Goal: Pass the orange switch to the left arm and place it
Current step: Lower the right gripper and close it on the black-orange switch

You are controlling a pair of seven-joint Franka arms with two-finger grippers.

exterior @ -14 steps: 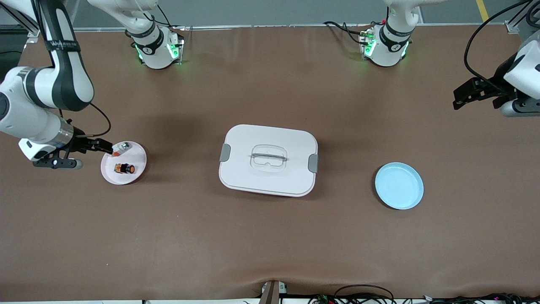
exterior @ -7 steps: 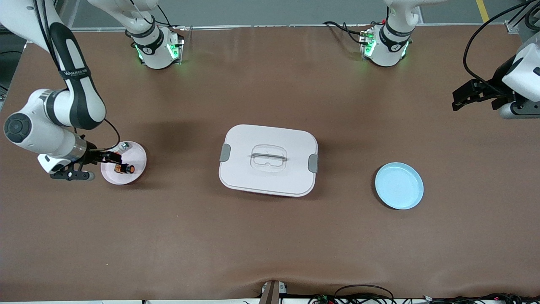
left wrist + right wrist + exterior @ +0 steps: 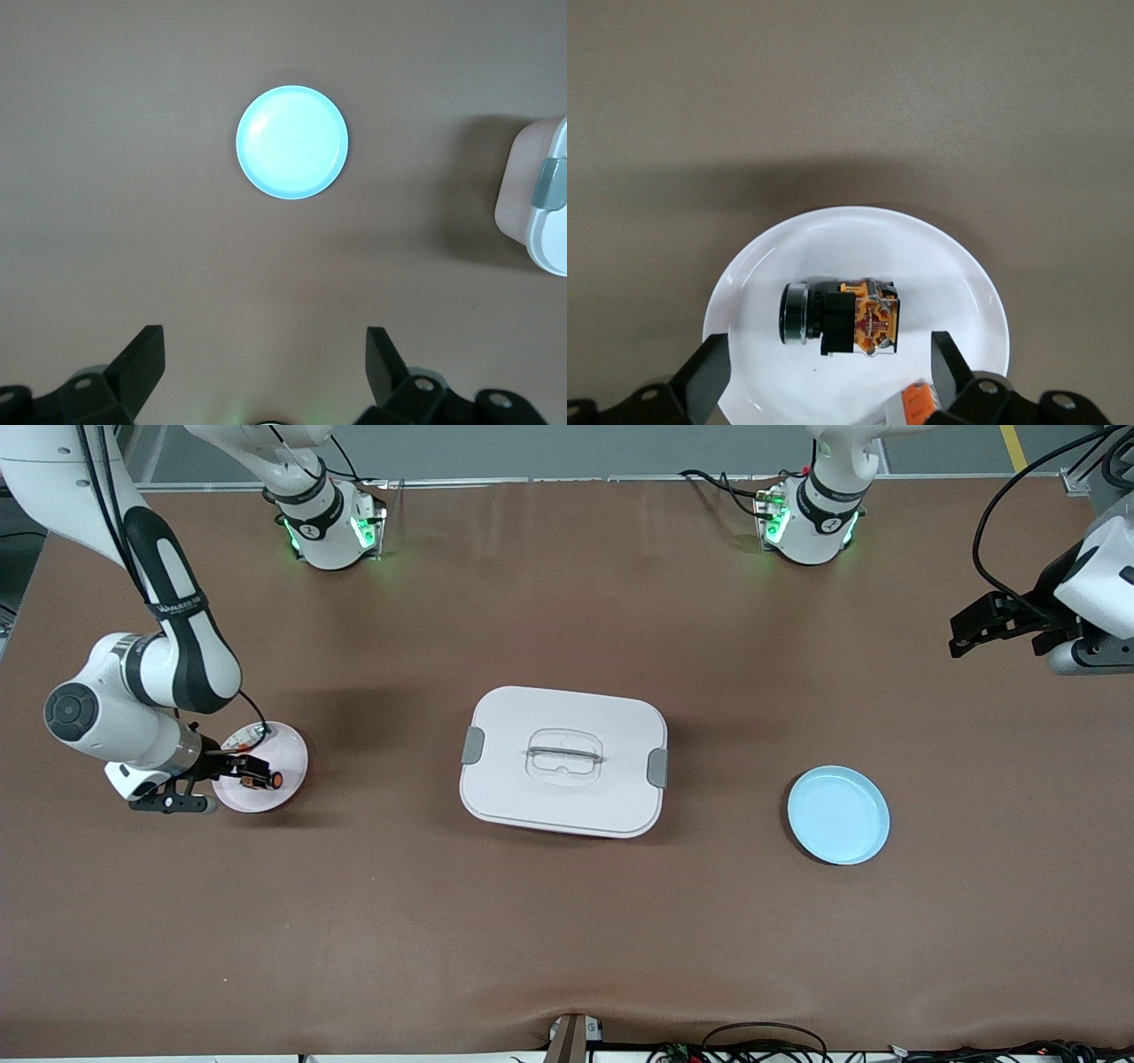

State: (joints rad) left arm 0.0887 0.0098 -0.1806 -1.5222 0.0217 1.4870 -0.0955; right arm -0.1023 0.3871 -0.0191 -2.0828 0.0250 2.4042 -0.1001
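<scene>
The orange switch (image 3: 266,780) lies on its side on a small pink plate (image 3: 290,755) toward the right arm's end of the table. My right gripper (image 3: 246,767) is open just over that plate, right beside the switch. In the right wrist view the switch (image 3: 840,317) lies on the plate (image 3: 833,243), a little ahead of the open gripper (image 3: 830,374). The white box (image 3: 563,761) sits mid-table. My left gripper (image 3: 964,631) waits, open and empty, high over the left arm's end of the table; it also shows in the left wrist view (image 3: 266,363).
A small silver and orange-red part (image 3: 259,732) lies on the same pink plate, also by one right fingertip (image 3: 917,407). An empty light blue plate (image 3: 838,815) sits between the box and the left arm's end, also in the left wrist view (image 3: 292,142), with the box's corner (image 3: 542,204).
My right arm has swung in and brought its open gripper from over the silver part's side of the plate down to the switch. The left arm has barely moved.
</scene>
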